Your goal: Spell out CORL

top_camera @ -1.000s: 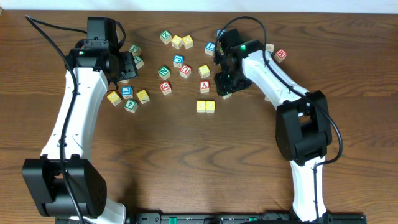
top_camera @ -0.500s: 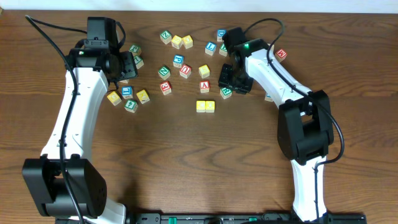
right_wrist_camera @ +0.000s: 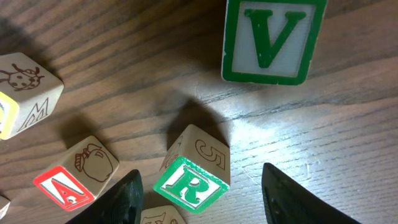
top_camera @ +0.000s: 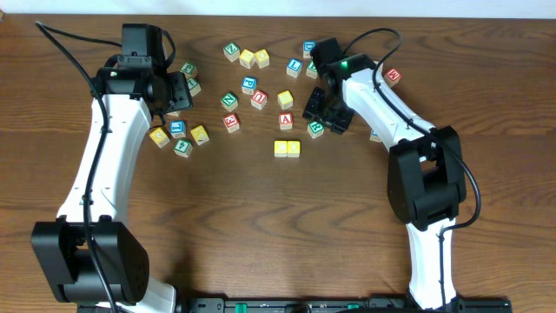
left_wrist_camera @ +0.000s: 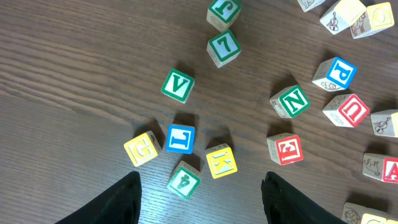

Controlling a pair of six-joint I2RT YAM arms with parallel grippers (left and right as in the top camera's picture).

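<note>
The left arm and the right arm are both made of smooth white rounded shell links joined by chunky black joint housings, and a thin black cable loops free near the upper end of each before running along the white links. A small green light glows on the right arm's black wrist block. The left end effector and the right end effector each show two matte black fingers with blunt, rounded tips
</note>
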